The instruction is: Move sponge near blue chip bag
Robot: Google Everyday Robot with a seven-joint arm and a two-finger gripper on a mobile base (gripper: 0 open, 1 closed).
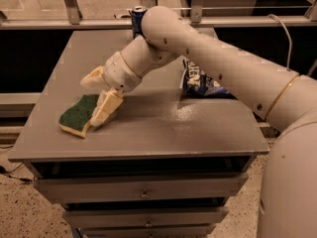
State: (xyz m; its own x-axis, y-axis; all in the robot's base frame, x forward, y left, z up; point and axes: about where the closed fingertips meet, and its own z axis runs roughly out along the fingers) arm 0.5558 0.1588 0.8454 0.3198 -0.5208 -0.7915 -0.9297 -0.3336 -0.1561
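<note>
The sponge, green on top with a pale yellow foam layer, lies flat on the grey table near its front left. My gripper is open at the sponge's right end: one finger is behind the sponge and the other rests on its right edge. The blue chip bag lies at the table's right side, partly hidden behind my arm and well apart from the sponge.
A blue soda can stands upright at the table's back edge, just behind my arm. The table has drawers below its front edge. A rail and glass run behind the table.
</note>
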